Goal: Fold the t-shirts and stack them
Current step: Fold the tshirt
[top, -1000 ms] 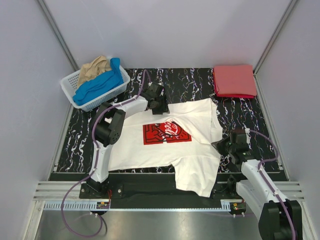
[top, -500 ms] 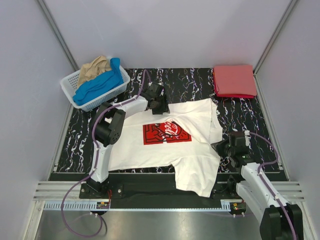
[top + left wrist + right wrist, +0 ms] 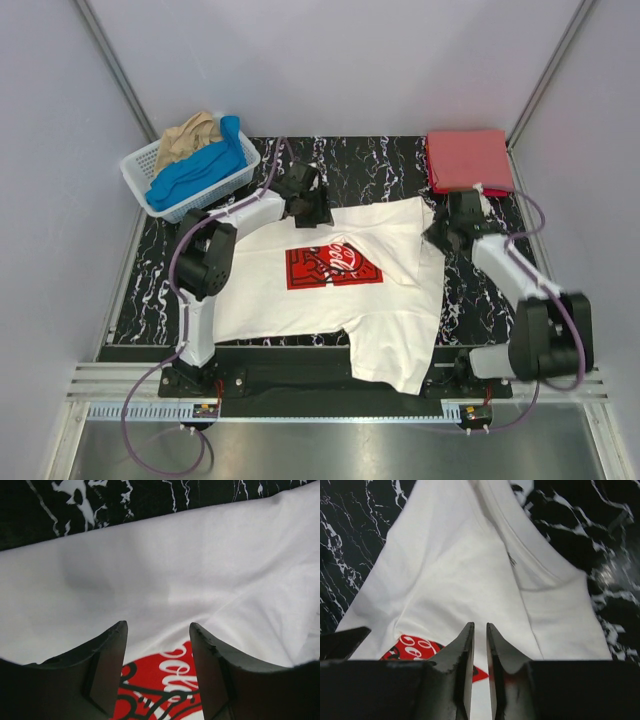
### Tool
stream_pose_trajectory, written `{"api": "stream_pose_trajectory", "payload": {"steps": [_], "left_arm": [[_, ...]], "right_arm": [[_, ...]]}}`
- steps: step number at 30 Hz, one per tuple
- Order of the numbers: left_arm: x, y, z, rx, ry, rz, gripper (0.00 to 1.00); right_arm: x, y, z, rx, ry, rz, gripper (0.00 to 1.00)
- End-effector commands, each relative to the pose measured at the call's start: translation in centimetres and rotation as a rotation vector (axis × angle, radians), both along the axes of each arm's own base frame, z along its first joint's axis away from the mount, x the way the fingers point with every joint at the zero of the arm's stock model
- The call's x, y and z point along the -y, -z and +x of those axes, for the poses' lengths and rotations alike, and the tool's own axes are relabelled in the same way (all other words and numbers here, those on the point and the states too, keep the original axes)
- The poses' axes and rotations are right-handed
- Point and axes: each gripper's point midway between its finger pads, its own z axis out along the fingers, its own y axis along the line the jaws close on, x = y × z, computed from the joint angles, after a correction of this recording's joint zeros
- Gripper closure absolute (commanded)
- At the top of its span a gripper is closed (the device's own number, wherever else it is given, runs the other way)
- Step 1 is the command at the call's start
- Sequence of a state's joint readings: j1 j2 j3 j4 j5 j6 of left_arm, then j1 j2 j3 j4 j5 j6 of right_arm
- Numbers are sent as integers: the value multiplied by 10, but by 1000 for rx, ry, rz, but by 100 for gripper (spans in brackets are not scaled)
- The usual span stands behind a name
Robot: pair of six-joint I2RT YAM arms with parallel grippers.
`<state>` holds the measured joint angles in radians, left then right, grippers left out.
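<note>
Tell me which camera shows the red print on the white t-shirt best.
Top external: most of the red print shows, partly covered by a fold, on the white t-shirt. Left wrist catches only part of it at the bottom edge; right wrist, just a small corner.

The right end effector swings from the near right edge of the white t-shirt to its far right corner, just in front of the folded red t-shirt. Its jaws part to a narrow slit. The left end effector edges slightly left along the shirt's far edge, its arm's elbow dropping leftward.
</note>
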<state>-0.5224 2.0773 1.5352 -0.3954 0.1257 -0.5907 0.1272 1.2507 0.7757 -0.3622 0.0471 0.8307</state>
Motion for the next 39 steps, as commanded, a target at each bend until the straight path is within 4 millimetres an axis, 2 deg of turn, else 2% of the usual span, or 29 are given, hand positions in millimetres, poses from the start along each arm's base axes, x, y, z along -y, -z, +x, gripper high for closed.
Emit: {"api": "stream_pose_trajectory", "payload": {"steps": [1,2,3,4,5,6,8,9,11,12,14,15,17,18,19,22,23,25,26,27,31,32,33,34,36,39], "left_arm": [[-37,-38,5,78,-49,20,42],[-46,-27,-1,54,-57,39,42],[-53,-25,-3,43,-68,46,42],[-63,-20,-3,33,-89,58,42],[-70,-11,-8,10,-99,72,42],[-74,-8,-9,4,-106,80,42],[-81,0,-10,-13,-123,96,42],[-83,4,-10,-20,-128,106,42],[-84,8,-6,-21,-137,119,42],[-85,17,-6,-39,-137,130,43],[-82,18,1,-37,-140,129,43],[-82,27,1,-57,-138,137,43],[-80,26,8,-54,-140,145,43],[-81,34,9,-69,-141,159,43],[-82,35,11,-69,-145,171,43],[-82,38,18,-75,-150,177,43],[-79,35,24,-63,-150,170,43],[-80,39,28,-76,-154,176,43],[-78,35,36,-63,-153,171,43],[-77,37,39,-63,-146,175,43],[-68,24,59,-14,-115,155,42],[-64,15,68,14,-105,140,42],[-60,11,71,24,-82,130,42],[-57,5,74,36,-72,122,42],[-52,-18,77,71,-55,93,42],[-45,-57,68,116,-24,29,41]], "right_arm": [[-8,2,55,25,-179,-115,79],[-17,-7,73,57,-245,-112,81],[-21,13,83,16,-267,-107,81],[-24,16,90,12,-286,-105,81],[-29,9,105,40,-311,-105,81],[-30,26,110,4,-320,-108,81],[-29,27,127,12,-318,-125,82],[-27,40,131,-14,-317,-133,82],[-23,37,147,4,-313,-169,82],[-21,49,151,-17,-318,-179,83],[-13,51,163,-22,-304,-202,83],[-11,64,166,-52,-302,-204,84],[-4,69,173,-71,-286,-203,84],[-2,79,174,-94,-286,-203,84],[-1,77,179,-86,-291,-209,84],[8,91,183,-127,-277,-229,85],[10,86,192,-113,-273,-232,84],[13,94,197,-133,-270,-229,84],[12,87,207,-115,-276,-227,84],[12,97,210,-134,-285,-226,84],[15,102,234,-132,-297,-242,84],[17,96,242,-126,-286,-238,84],[12,105,243,-137,-301,-211,84],[9,98,250,-118,-300,-201,84],[7,96,253,-118,-304,-186,83],[-1,65,258,-57,-327,-159,80]]}}
